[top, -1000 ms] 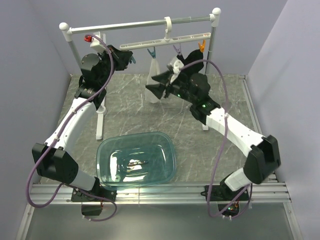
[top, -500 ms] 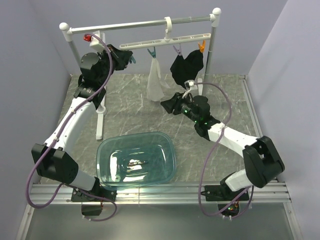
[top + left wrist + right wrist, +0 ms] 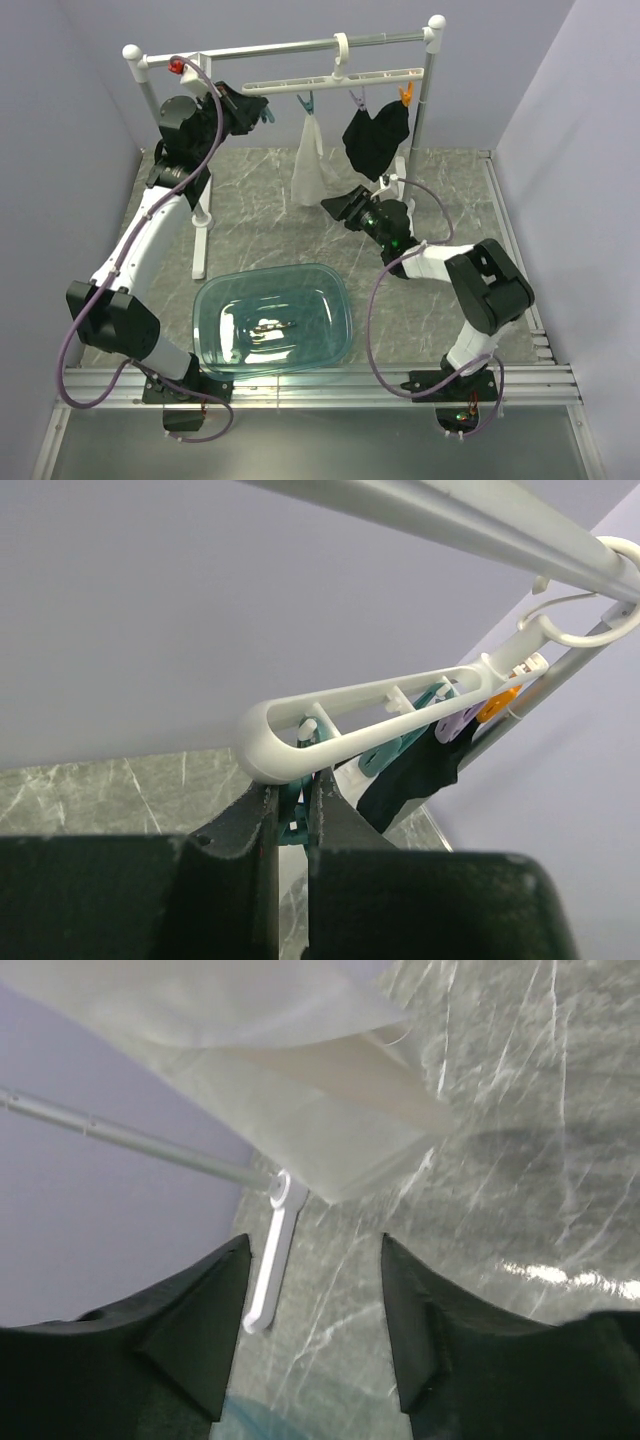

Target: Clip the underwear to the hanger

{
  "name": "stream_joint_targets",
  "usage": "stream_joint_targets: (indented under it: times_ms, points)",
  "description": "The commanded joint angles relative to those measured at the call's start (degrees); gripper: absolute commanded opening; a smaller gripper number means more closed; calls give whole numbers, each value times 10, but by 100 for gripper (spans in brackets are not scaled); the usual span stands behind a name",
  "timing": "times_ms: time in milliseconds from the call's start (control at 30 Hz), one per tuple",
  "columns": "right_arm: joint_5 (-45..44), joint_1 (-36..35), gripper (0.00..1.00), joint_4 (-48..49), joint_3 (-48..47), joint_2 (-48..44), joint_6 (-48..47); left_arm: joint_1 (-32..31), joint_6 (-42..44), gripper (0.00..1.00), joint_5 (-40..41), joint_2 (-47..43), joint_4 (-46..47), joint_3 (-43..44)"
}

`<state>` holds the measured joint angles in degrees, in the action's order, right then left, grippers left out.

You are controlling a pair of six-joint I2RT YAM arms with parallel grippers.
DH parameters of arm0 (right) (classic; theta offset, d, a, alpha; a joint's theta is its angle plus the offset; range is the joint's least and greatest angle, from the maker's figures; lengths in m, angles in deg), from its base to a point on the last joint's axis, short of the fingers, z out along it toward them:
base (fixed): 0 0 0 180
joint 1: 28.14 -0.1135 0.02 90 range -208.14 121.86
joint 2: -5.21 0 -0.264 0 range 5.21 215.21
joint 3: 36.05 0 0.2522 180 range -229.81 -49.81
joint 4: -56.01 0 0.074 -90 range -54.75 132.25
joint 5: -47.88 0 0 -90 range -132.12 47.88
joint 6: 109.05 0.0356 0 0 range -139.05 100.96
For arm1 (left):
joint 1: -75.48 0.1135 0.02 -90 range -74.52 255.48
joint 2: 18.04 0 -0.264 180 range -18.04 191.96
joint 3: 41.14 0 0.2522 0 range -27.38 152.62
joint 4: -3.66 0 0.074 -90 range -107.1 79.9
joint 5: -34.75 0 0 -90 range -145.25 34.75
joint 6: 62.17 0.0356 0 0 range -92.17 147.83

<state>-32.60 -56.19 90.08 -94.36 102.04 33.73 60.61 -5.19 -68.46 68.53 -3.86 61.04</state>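
Note:
The white hanger (image 3: 335, 80) hangs by its hook from the rail. The white underwear (image 3: 312, 165) hangs from a teal peg (image 3: 307, 103). A black garment (image 3: 375, 135) hangs under the purple peg (image 3: 357, 98) and orange peg (image 3: 404, 93). My left gripper (image 3: 255, 112) is shut on the other teal peg (image 3: 292, 815) at the hanger's left end (image 3: 270, 745). My right gripper (image 3: 340, 208) is open and empty, low over the table below the garments. In the right wrist view the underwear (image 3: 300, 1090) hangs just beyond the open gripper (image 3: 315, 1255).
The grey metal rail (image 3: 270, 48) on white posts spans the back; one white foot (image 3: 265, 1280) lies by my right gripper. A clear teal tub (image 3: 272, 320) sits at the table's front centre. Walls close in on both sides.
My right arm has dropped from the hanger's pegs down towards the table and drawn back. The black garment now hangs free. The left gripper has stayed on its teal peg.

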Motion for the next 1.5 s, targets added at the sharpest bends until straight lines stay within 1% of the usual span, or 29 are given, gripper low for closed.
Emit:
stream_joint_targets:
  times_ms: [0,100,133,567,900,1200,1333,1367,1400,1467]
  points:
    - [-3,12,63,116,4,28,25,-2,-30,0,-42,7,1,39]
    - [16,21,71,161,0,64,24,1,-29,0,-52,16,-10,55]
    - [24,24,72,172,-1,79,23,3,-29,0,-56,19,-14,65]
    - [78,56,71,290,-70,172,42,5,-13,0,-79,67,-57,132]
    - [71,60,71,266,-135,241,60,12,-15,0,-86,75,-76,151]
    - [62,60,70,285,-165,273,61,13,-25,0,-90,79,-72,150]
    - [81,63,63,295,-185,278,68,13,-21,0,-89,83,-81,155]
    - [95,65,58,297,-190,277,73,13,-22,0,-87,84,-82,155]
    - [101,65,56,302,-191,276,73,13,-23,0,-86,84,-82,155]
    - [110,65,42,321,-182,271,66,13,-23,0,-88,85,-79,154]
